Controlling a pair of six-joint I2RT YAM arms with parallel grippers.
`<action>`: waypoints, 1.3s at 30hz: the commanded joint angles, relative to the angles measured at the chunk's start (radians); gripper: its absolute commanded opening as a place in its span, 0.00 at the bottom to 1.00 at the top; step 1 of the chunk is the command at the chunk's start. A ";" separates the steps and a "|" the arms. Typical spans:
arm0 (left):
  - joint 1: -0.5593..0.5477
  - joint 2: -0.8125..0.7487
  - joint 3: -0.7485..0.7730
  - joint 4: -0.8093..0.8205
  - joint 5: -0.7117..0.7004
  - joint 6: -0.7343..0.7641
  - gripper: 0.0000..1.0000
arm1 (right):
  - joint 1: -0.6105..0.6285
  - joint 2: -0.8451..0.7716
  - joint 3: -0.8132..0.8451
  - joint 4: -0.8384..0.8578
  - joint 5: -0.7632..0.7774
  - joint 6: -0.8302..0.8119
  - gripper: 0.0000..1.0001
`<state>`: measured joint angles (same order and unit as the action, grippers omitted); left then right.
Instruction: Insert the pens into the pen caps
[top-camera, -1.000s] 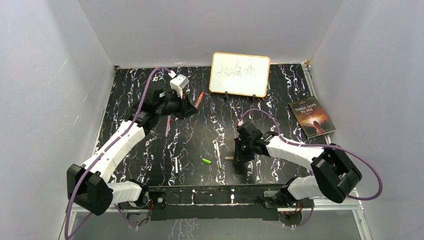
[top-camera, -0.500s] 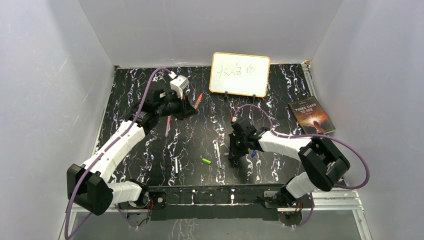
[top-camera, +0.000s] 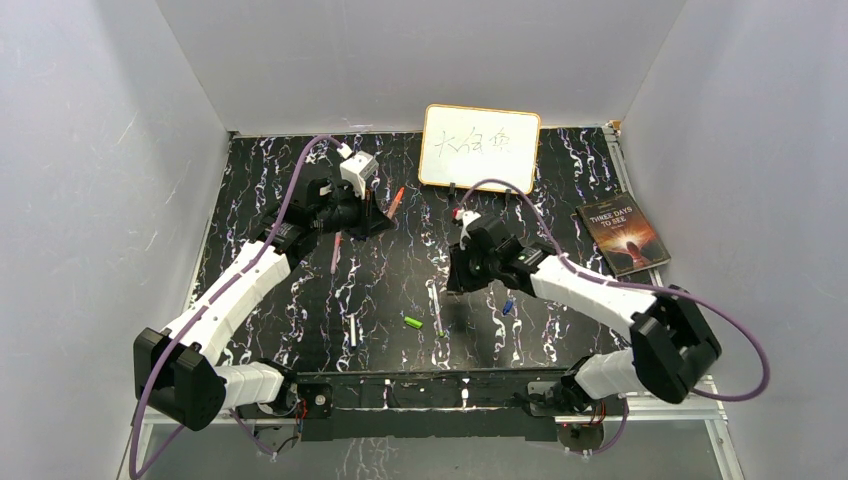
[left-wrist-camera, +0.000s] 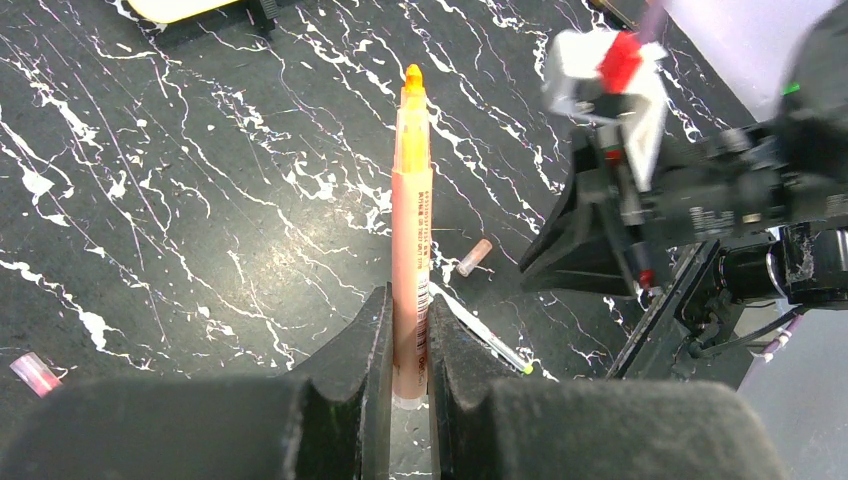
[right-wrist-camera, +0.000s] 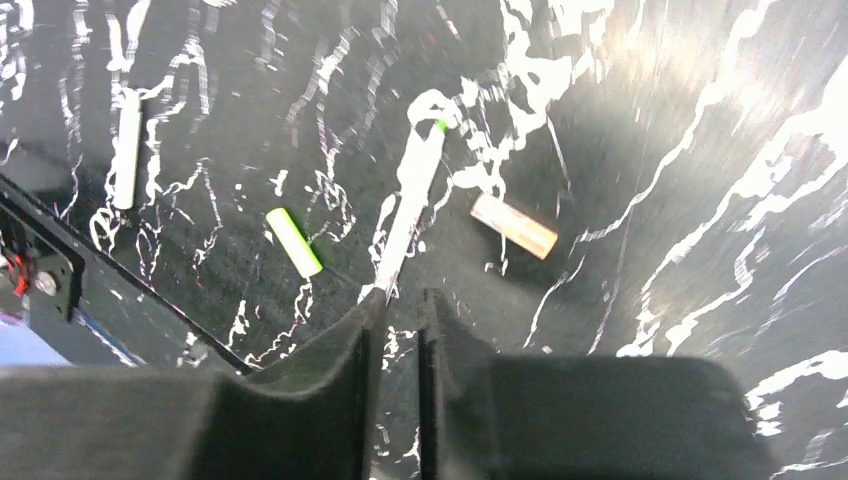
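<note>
The black marbled counter (top-camera: 300, 300) carries a whiteboard (top-camera: 480, 148) at its far edge and a book (top-camera: 622, 235) to the right. At far left, the left end effector (left-wrist-camera: 408, 300) is clamped on an orange pen (left-wrist-camera: 411, 200), tip pointing away from the jaws. Near the middle, the right end effector (right-wrist-camera: 400, 300) hovers with its jaws drawn almost together on nothing. Ahead of it a white pen (right-wrist-camera: 410, 200) lies lengthwise. A brownish-orange cap (right-wrist-camera: 514, 226) lies slantwise just right of that pen, with bare counter beyond. A green cap (right-wrist-camera: 293, 242) lies left, nearer the counter's front rail. The right arm looks better placed to fetch a cap.
</note>
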<state>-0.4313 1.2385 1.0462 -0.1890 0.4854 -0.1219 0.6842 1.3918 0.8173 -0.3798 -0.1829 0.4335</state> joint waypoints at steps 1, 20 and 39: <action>-0.001 -0.031 0.023 -0.005 0.009 0.011 0.00 | -0.007 -0.082 0.069 0.070 0.009 -0.205 0.31; -0.001 -0.034 0.025 0.000 0.049 0.015 0.00 | -0.056 0.179 0.082 0.307 0.117 -0.564 0.70; -0.001 -0.040 0.018 -0.007 0.047 0.022 0.00 | -0.129 0.388 0.151 0.351 0.043 -0.605 0.51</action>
<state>-0.4313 1.2327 1.0462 -0.1894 0.5129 -0.1104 0.5602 1.7531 0.9413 -0.0658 -0.1314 -0.1669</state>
